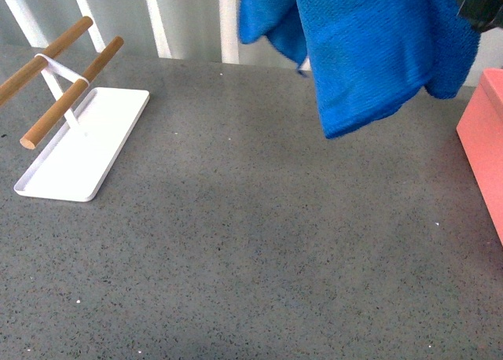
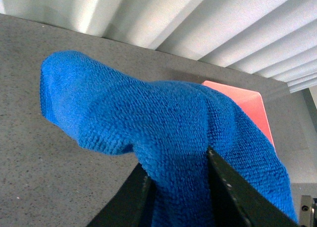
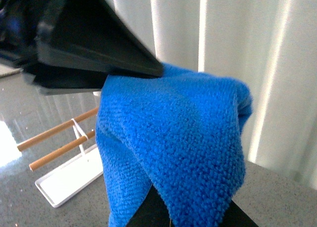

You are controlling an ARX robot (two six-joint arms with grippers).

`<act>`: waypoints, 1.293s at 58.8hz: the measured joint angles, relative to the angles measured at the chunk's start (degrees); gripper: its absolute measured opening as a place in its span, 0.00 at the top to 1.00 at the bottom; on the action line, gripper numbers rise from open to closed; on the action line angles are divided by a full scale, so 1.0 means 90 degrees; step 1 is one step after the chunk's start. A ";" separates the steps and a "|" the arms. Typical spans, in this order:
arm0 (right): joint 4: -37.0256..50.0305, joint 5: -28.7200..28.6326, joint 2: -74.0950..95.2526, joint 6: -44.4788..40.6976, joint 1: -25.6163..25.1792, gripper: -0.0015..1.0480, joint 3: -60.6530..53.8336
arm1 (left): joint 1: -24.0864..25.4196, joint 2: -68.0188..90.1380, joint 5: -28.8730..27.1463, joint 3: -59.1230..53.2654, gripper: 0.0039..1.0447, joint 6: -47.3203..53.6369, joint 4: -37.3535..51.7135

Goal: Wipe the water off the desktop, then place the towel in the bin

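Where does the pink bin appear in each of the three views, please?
Front view: the bin is at the right edge, right of the hanging towel.
Left wrist view: a corner of the bin shows just beyond the towel.
Right wrist view: not in it.
Shared landmark: the towel, in all three.

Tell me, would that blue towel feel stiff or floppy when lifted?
Likely floppy: the towel droops in loose folds above the desktop. Probably light and grippy rather than slippery, judging by its fluffy looped pile.
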 joint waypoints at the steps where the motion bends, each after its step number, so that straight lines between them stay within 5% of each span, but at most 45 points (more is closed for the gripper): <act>1: -0.0044 0.0015 -0.0032 0.0095 -0.0022 0.97 0.0002 | 0.0080 -0.0053 0.0002 -0.0073 0.60 0.0000 0.0039; 20: -0.0231 -0.0017 -0.0090 0.0942 -0.0333 0.97 -0.0107 | 0.1727 -0.1787 0.0049 -0.2081 0.04 0.0291 0.0476; 50: -0.0464 -0.0121 -0.0044 0.0925 -0.0772 0.97 -0.0216 | 0.3070 -0.5685 0.0291 -0.5129 0.06 0.1498 -0.0270; 56: -0.0512 -0.0168 -0.0056 0.0923 -0.0775 0.97 -0.0219 | 0.2902 -0.6263 -0.0704 -0.6244 0.22 0.2419 0.1865; 60: -0.0556 -0.0175 -0.0080 0.0923 -0.0775 0.97 -0.0223 | 0.2868 -0.6618 -0.0821 -0.6844 0.34 0.2926 0.2951; 76: -0.0799 -0.0231 -0.0175 0.0874 -0.0792 0.97 -0.0223 | 0.2863 -0.7271 -0.0857 -0.7660 0.80 0.3388 0.3281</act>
